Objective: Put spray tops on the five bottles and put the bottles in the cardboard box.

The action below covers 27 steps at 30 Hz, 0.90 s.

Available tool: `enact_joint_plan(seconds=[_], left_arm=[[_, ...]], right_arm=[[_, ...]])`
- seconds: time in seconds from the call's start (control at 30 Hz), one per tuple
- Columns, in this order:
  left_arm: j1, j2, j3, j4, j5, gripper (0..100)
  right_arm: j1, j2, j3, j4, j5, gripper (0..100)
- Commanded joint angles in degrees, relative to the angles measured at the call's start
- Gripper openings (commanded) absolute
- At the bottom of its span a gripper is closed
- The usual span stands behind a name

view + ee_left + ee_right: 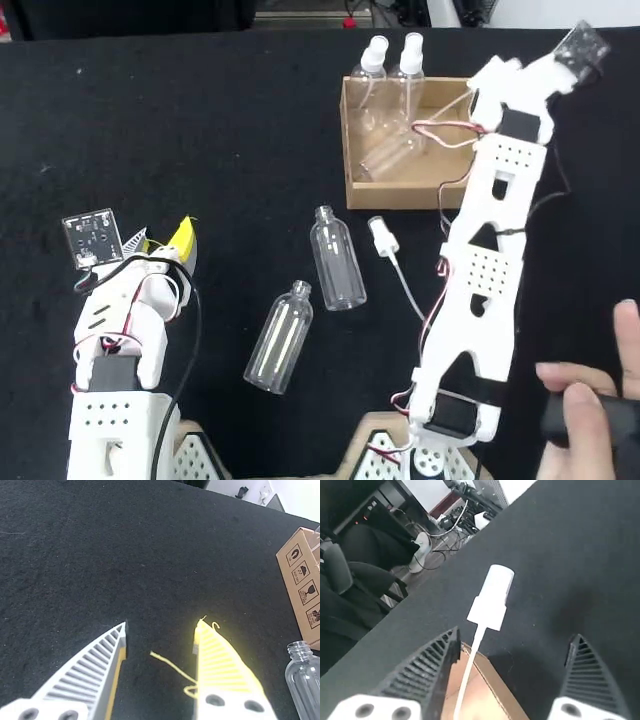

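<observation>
Right hand (pixel 515 640) wide open, empty — loose spray top (pixel 383 236) on table (pixel 200 120) at its 7 o'clock, tube (pixel 405 285) running 11–5 o'clock

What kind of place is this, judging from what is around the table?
Probably a robotics lab or office workroom: a left arm and a right arm stand at a black-covered table, and beyond it the right wrist view shows an office chair and loose cables on the floor.

Left gripper (pixel 162 624) part open, right gripper (pixel 516 634) spread wide — right arm (pixel 490 270) fully extended
</observation>
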Motion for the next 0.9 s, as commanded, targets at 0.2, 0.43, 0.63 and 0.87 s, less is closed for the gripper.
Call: enact_joint_plan(seconds=[0.2,0.43,0.63,0.87], left_arm=[[0.31,-0.7,-0.48,-1.05,0.09,21],[0.31,-0.7,-0.48,-1.05,0.09,21],[0.22,-0.7,-0.48,-1.05,0.09,21],[0.22,-0.7,-0.48,-1.05,0.09,21]], right_arm=[[0.44,4.53,-2.86,-10.2,-1.49,31.1],[-0.7,6.64,2.33,-16.97,-1.32,31.1],[-1.49,6.64,3.21,-17.41,-1.32,31.0],[0.26,6.73,3.03,-17.85,-0.09,9.3]])
